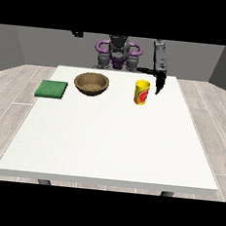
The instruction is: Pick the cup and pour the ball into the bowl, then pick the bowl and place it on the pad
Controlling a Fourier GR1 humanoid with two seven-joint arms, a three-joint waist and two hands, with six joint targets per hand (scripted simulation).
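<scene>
At the view's right, above the bench's (pixel 107 139) far edge: hand (pixel 159 84), black, hanging fingers-down from a grey forearm (pixel 159 56). Fingers straight and relaxed, curled round nothing, holding nothing. Just beside it, toward the view's left and slightly nearer the camera: cup (pixel 142 92), yellow with a red mark, upright on the bench, apart from the fingers by a narrow gap. Ball not visible from this angle. Farther left, near the bench's far edge: bowl (pixel 91 83), brown, upright, well apart from the cup. Farther left still, at the bench's left edge: pad (pixel 51 89), green, flat, near the bowl but not touching it. Behind the bench, at the view's top: robot torso (pixel 118 52), with no second hand to be seen.
</scene>
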